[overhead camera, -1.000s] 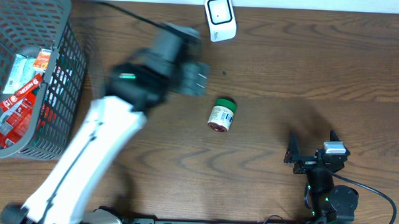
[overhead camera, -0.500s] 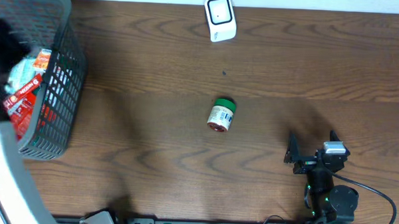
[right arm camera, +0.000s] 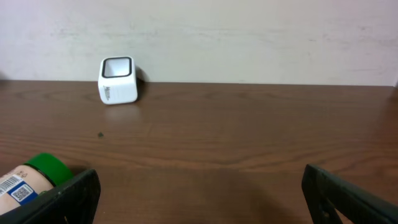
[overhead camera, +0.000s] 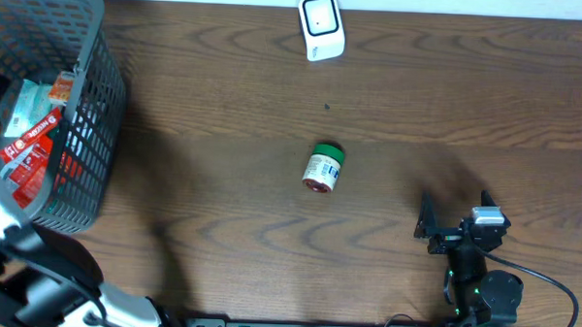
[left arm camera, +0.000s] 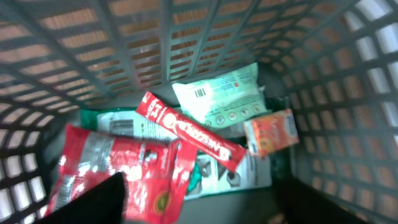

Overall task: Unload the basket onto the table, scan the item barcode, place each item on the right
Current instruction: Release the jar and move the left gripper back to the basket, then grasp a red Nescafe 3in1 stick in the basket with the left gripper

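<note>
The left gripper [left arm camera: 196,205] is seen spread and empty over packets [left arm camera: 189,137] in the basket [overhead camera: 88,127] at the worktop's [overhead camera: 226,84] far-left corner. The right gripper [right arm camera: 199,186] is spread, empty. A jar [overhead camera: 323,167] is seen lying mid-worktop; nothing is yet presented to the far-edge scanner [overhead camera: 321,27].

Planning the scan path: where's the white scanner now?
Overhead, the scanner stands at the table's far edge near the middle, beyond the green-lidded jar lying mid-table and right of the basket.

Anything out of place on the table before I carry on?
The green-lidded jar lies tipped on its side mid-table, apart from the basket and scanner. Nothing looks spilled or damaged.
</note>
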`<state>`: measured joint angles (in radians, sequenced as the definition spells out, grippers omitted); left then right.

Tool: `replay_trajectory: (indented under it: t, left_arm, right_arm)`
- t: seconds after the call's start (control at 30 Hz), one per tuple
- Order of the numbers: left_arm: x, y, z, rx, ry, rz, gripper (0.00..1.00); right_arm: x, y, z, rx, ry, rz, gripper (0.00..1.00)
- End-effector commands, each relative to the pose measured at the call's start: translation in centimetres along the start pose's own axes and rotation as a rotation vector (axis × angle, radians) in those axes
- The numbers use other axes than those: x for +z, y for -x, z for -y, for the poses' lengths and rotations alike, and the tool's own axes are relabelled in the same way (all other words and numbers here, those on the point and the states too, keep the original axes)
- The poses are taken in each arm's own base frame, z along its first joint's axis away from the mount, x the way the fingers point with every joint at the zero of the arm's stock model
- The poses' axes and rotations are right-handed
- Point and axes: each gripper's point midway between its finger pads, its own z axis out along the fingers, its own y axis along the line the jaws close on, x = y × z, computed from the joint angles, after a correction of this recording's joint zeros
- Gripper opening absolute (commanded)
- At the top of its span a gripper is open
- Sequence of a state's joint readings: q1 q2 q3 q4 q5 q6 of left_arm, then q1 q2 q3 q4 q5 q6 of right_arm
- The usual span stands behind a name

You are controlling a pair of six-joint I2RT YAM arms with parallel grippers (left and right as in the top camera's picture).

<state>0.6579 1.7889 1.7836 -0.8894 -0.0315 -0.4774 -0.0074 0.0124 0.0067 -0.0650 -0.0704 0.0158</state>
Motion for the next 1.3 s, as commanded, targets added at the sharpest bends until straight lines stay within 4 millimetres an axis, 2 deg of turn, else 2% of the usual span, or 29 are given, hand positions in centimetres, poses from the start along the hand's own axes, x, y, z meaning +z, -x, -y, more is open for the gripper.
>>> replay_trajectory:
  t: [0.0,0.2,0.6,0.67,0.77,0.83,1.07,1.27]
  left_arm:
    - [2.5,-0.3,0.0,-0.154,0.024,-0.023,0.66]
    - [6.4,-1.4,0.1,-0.325,0.061,-0.066,0.67]
    - [12.9,-5.3,1.1,-0.446,0.127,-0.15,0.69]
    - [13.4,-5.4,1.5,-0.441,0.12,-0.148,0.68]
    - [13.5,-5.7,2.1,-0.433,0.111,-0.146,0.6]
    - [13.5,-5.8,2.4,-0.43,0.106,-0.145,0.58]
    - [13.9,-6.6,2.0,-0.554,0.133,-0.153,0.58]
    - [14.9,-7.4,1.7,-0.551,0.149,-0.166,0.58]
  right_arm:
    - [0.0,-0.1,-0.2,0.013,0.007,-0.001,0.99]
    - [0.0,-0.1,-0.2,0.013,0.007,-0.001,0.99]
    - [0.0,-0.1,-0.2,0.013,0.007,-0.002,0.99]
    - [0.0,-0.1,-0.2,0.013,0.007,-0.002,0.99]
    - [0.0,-0.1,-0.2,0.013,0.007,-0.002,0.99]
    - [0.0,-0.1,-0.2,0.013,0.007,-0.001,0.99]
    - [0.0,-0.1,-0.2,0.013,0.007,-0.001,0.99]
    - [0.0,-0.1,-0.2,0.013,0.007,-0.001,0.99]
